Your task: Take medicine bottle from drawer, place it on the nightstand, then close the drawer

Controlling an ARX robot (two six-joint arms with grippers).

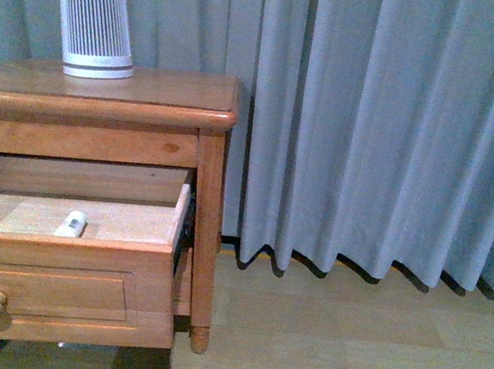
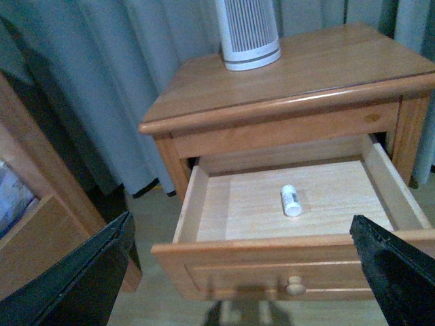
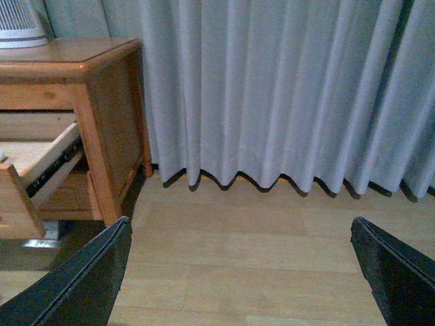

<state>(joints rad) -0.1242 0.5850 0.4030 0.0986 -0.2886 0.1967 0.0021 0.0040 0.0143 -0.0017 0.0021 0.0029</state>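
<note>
The tiny white medicine bottle [image 1: 71, 223] lies on its side on the pale floor of the open upper drawer [image 1: 56, 250] of the orange-brown nightstand [image 1: 149, 94]. In the left wrist view the bottle [image 2: 291, 200] lies mid-drawer, behind the drawer front [image 2: 238, 268] with its round knob [image 2: 295, 286]. My left gripper [image 2: 241, 272] is open and empty, its black fingers [image 2: 75, 278] spread wide, held in front of and above the drawer. My right gripper [image 3: 241, 272] is open and empty over the wooden floor, to the right of the nightstand [image 3: 102, 81]. Neither gripper shows in the front view.
A tall white slatted cylinder [image 1: 94, 21] stands on the nightstand top, at its back left. Grey curtains [image 1: 383, 120] hang behind and to the right. Another wooden piece of furniture [image 2: 34, 224] stands to the nightstand's left. The floor [image 3: 251, 251] is pale wood planks.
</note>
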